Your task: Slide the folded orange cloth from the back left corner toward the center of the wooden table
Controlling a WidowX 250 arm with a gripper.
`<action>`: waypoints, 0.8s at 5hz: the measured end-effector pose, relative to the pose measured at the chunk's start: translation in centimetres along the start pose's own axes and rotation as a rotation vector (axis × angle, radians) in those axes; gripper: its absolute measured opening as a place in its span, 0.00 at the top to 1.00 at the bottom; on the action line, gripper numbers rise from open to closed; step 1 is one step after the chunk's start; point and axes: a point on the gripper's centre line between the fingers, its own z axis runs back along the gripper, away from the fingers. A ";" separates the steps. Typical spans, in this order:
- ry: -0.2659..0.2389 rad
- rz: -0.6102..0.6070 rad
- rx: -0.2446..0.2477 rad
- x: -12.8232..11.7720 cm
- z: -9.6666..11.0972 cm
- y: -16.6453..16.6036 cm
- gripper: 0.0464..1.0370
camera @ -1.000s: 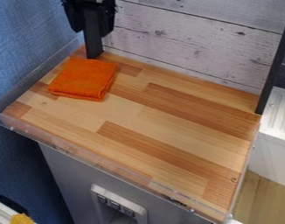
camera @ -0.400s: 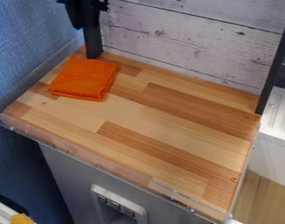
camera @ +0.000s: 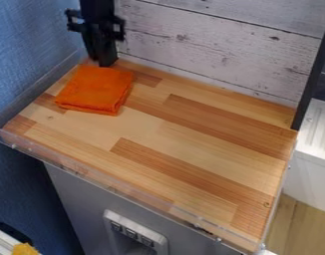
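Note:
The black gripper (camera: 100, 59) hangs down at the upper left of the camera view, in front of a dark upright post. Its lower end is close to the back edge of a folded orange cloth (camera: 96, 89); whether it touches the cloth I cannot tell. The cloth lies flat in a rough square on the wooden tabletop (camera: 192, 134), near the back left corner. How the gripper's tips stand is hidden against the dark post.
A clear low rim (camera: 112, 189) runs along the table's front edge. Whitewashed boards (camera: 218, 45) stand behind, a blue wall (camera: 32, 50) at the left. A black post (camera: 313, 74) rises at the back right, beside a white sink (camera: 318, 129).
The gripper has come down toward the back edge of the cloth, after a slight shift up and left between the two earlier frames. The cloth has not moved.

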 end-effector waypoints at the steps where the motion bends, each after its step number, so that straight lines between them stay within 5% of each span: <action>1: -0.006 0.007 -0.004 -0.4 -1.4 -0.2 0.99; 4: -0.008 0.013 -0.014 -0.6 -4.7 -0.6 0.99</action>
